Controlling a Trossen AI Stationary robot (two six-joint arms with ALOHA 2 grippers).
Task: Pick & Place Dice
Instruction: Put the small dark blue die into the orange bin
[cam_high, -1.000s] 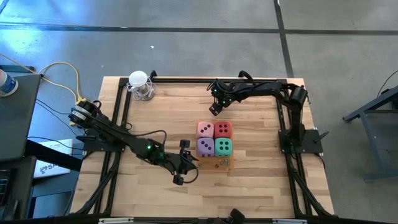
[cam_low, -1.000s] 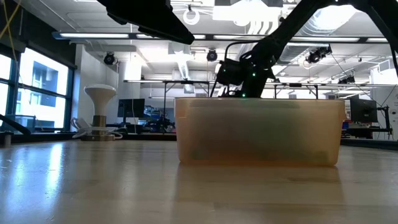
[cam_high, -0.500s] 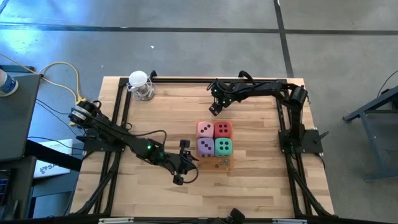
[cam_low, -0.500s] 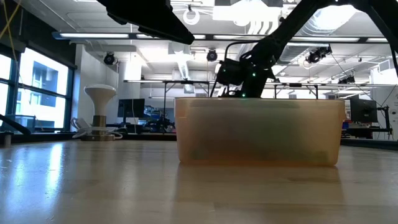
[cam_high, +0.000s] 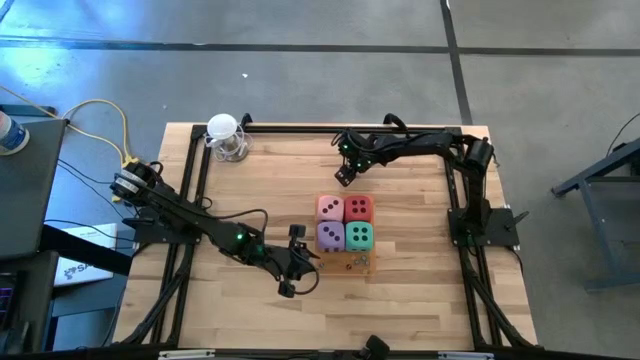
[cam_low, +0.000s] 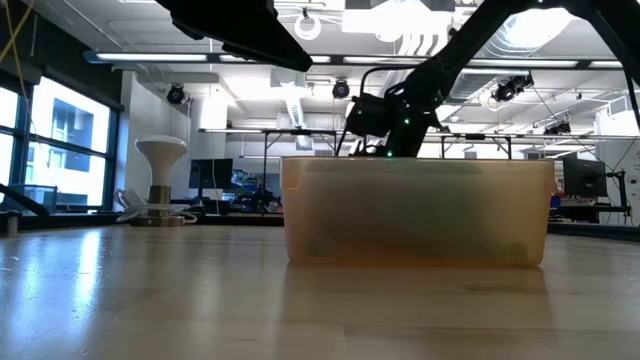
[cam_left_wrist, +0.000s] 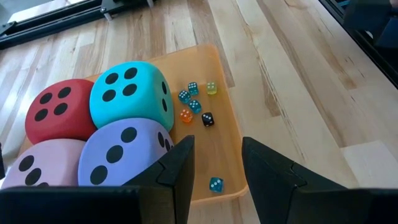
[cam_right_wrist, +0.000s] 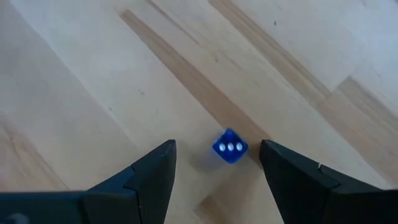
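Four soft dice sit packed two by two in the orange tray (cam_high: 350, 266): pink (cam_high: 330, 208), red (cam_high: 358, 208), lilac-purple (cam_high: 330, 236) and teal-green (cam_high: 359, 236). My left gripper (cam_high: 312, 262) is open at the tray's near left corner, with the purple die (cam_left_wrist: 121, 155) and teal die (cam_left_wrist: 127, 93) just ahead of it. My right gripper (cam_right_wrist: 217, 155) is open and points down at the table beyond the tray's far side. Its fingers stand on either side of a small blue die (cam_right_wrist: 229, 147) showing three white pips, without touching it.
Several small coloured dice (cam_left_wrist: 196, 106) lie loose on the tray floor beside the big cubes. A white stand (cam_high: 226, 136) occupies the table's far left corner. Black frame rails (cam_high: 455, 215) run along the table's sides. Bare wood lies left and right of the tray.
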